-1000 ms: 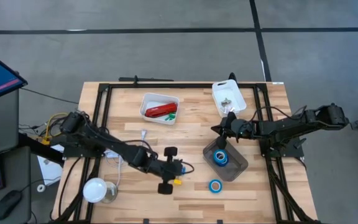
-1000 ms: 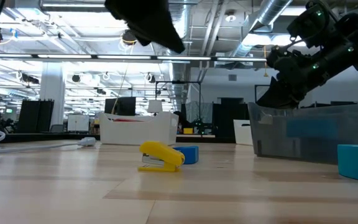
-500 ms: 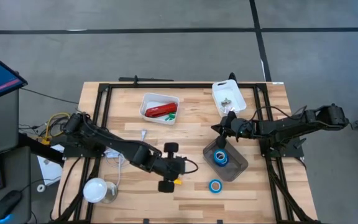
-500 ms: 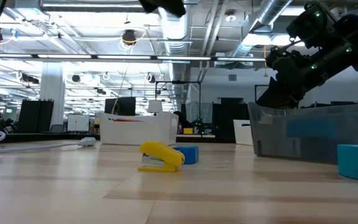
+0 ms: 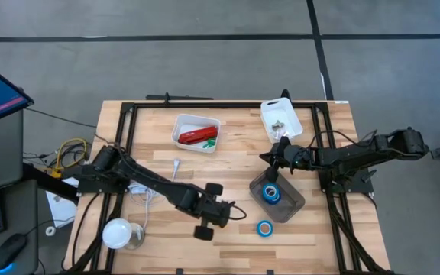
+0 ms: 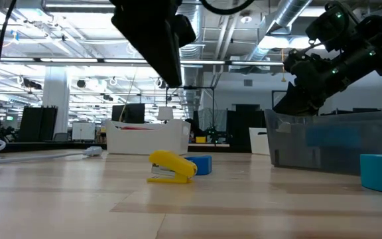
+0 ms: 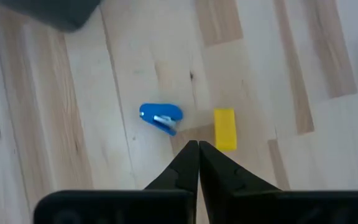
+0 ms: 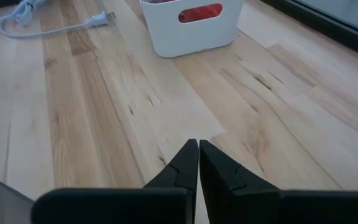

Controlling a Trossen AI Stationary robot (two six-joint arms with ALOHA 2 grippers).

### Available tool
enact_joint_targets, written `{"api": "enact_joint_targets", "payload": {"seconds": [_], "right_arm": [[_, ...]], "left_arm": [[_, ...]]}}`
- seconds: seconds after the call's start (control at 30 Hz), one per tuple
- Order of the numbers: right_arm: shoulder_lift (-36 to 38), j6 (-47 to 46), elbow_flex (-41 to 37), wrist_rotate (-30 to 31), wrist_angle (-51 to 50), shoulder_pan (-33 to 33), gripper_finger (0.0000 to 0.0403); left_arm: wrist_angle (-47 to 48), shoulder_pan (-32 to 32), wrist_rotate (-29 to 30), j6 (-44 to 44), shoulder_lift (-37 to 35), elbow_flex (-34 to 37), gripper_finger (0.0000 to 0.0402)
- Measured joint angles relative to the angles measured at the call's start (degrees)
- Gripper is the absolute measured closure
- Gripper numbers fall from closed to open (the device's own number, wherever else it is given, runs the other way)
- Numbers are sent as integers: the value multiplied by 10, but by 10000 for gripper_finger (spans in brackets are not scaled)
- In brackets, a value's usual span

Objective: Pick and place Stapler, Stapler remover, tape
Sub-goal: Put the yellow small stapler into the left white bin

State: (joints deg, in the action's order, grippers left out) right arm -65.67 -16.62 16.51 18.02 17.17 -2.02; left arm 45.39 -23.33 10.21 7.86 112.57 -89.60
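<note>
A wooden table point(image 5: 159, 160) with a black frame is seen from above, with a dark robot arm reaching in from each side.

The left gripper point(image 7: 198, 149) hangs over the front middle of the table, its two fingers pressed together and holding nothing. Its wrist view looks down on a small yellow stapler point(image 7: 225, 129) and a small blue piece point(image 7: 161, 117) lying just beside each other on the bare wood, just ahead of its fingertips. In the low view these two sit side by side on the table surface, the yellow one in front, with the left arm's dark body above them.

The right gripper point(image 8: 198, 152) is over the right half of the table, just above the rear edge of a clear grey bin point(image 5: 292, 204). Its fingers are also closed together, with nothing between them.

The red stapler point(image 5: 197, 137) lies inside a white tray point(image 5: 182, 122) near the back of the table, left of centre, with something small and green beside it in the same tray. The right wrist view shows this tray farther off, with red showing through its handle slot.

Two stacked blue rolls of tape point(image 5: 271, 193) rest inside the clear grey bin. A third blue roll point(image 5: 264, 228) lies on the wood just in front of the bin, outside it.

A second white tray point(image 5: 290, 114) stands at the back right, with a small metallic item inside. A white cable lies on the wood left of centre.
</note>
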Motion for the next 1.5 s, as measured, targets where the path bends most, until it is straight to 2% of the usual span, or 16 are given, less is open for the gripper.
{"api": "enact_joint_targets", "payload": {"seconds": [0.17,0.4,0.6,0.77,0.87,1.1,1.3,1.5], "right_arm": [[0,0,0,0,-1,0,395],[0,0,0,0,-1,0,395],[0,0,0,0,-1,0,395],[0,0,0,0,-1,0,395],[0,0,0,0,-1,0,395],[0,0,0,0,-1,0,395],[0,0,0,0,-1,0,395],[0,0,0,0,-1,0,395]], "left_arm": [[-10,7,-15,2,-2,0,381],[-56,18,-97,12,-1,22,311],[-85,17,-101,15,1,59,260],[-98,16,-101,20,1,84,229],[-137,16,-104,21,1,103,215],[-215,15,-124,37,0,146,196],[-234,15,-124,61,0,181,195],[-304,15,-120,62,0,208,195]]}}
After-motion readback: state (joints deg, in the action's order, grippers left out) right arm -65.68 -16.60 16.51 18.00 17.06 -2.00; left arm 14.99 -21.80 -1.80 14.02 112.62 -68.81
